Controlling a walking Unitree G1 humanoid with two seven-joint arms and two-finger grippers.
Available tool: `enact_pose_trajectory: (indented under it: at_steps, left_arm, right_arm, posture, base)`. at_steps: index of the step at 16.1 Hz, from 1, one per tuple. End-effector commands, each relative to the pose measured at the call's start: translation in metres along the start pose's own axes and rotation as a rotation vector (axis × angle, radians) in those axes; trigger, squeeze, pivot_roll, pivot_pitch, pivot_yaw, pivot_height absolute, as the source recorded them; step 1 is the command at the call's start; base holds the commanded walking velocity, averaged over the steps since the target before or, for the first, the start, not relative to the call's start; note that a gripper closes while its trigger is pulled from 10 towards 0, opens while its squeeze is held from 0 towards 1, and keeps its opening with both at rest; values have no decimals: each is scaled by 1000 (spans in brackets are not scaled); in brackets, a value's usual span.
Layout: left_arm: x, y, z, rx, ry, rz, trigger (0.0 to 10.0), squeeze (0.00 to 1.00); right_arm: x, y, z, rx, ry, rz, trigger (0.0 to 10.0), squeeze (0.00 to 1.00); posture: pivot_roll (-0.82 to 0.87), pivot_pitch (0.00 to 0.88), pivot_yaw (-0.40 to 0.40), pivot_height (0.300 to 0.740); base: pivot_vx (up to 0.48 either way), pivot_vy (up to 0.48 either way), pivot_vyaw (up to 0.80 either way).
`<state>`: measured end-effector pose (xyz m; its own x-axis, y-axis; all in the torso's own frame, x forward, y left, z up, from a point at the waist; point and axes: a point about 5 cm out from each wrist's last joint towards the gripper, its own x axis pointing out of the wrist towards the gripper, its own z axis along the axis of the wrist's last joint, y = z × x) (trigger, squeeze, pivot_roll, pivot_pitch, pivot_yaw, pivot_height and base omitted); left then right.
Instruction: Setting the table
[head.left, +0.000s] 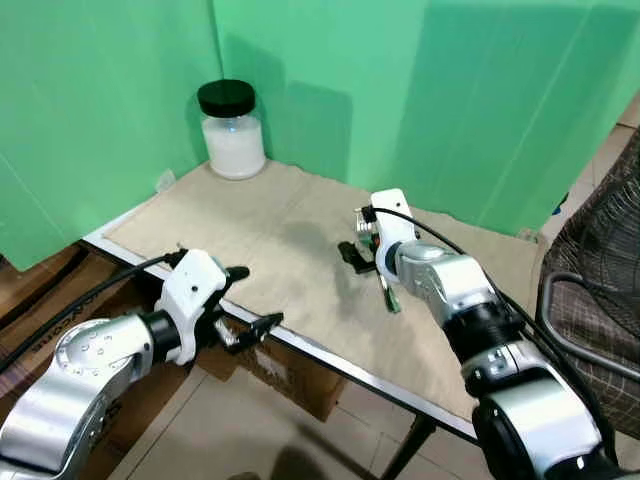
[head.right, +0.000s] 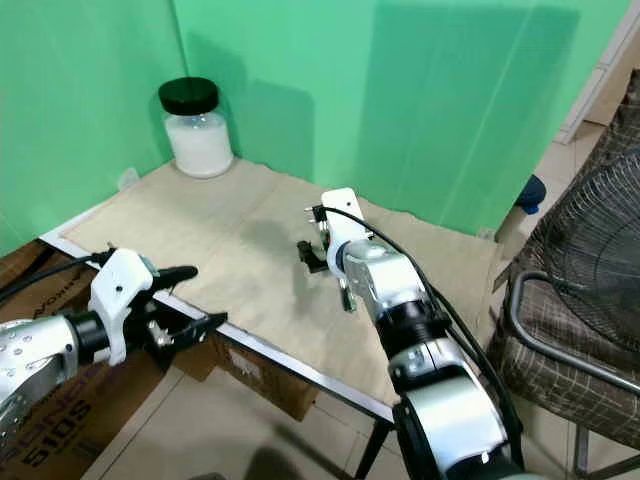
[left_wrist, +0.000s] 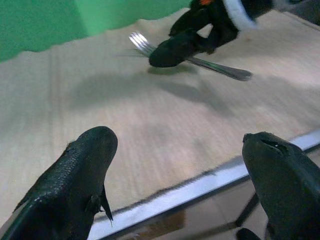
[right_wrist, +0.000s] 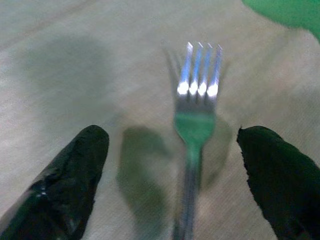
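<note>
A silver fork (right_wrist: 196, 100) lies on the beige mat (head.left: 270, 225), tines pointing toward the green backdrop. My right gripper (head.left: 358, 240) hovers low over it, open, with one black finger on each side of the neck and neither touching it. The left wrist view has the fork (left_wrist: 215, 66) partly under one right finger. My left gripper (head.left: 253, 297) is open with nothing in it, just past the table's metal front edge (head.left: 330, 352), well short of the fork.
A glass jar (head.left: 232, 130) of white contents with a black lid stands at the mat's far left corner. Green screens wall the back and left. Cardboard boxes (head.left: 290, 378) sit under the table. A wire chair (head.right: 590, 290) stands to the right.
</note>
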<state>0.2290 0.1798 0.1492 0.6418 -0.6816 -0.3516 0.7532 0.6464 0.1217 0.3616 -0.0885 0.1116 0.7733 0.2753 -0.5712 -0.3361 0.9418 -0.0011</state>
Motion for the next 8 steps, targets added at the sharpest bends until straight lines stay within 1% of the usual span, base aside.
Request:
enact_pose_trajectory:
  at_steps: [1, 2, 3, 5, 8]
  left_arm:
    - [-5, 0, 4, 17, -11, -11, 10000, 0]
    - [-5, -1, 3, 17, -9, -18, 10000, 0]
    - [-6, -2, 3, 20, -8, -25, 10000, 0]
    - [-4, -3, 5, 24, -15, -38, 10000, 0]
    - [-4, -4, 6, 25, -18, -48, 10000, 0]
  right_arm:
    - [2, -3, 3, 11, -2, -16, 2549, 0]
    - [3, -5, 1, 26, 13, -23, 157, 0]
    - [5, -7, -2, 42, 25, -32, 0, 0]
    - [7, -13, -5, 71, 35, -53, 0, 0]
    - [8, -14, -6, 80, 40, -50, 0, 0]
  posture:
    - [81, 0, -19, 740]
    - [81, 0, -17, 740]
    - [78, 0, -13, 740]
    - [76, 0, -10, 740]
    - [74, 0, -7, 740]
  base:
    - [0, 0, 0]
    - [0, 0, 0]
    - [0, 0, 0]
    - [0, 0, 0]
    - [0, 0, 0]
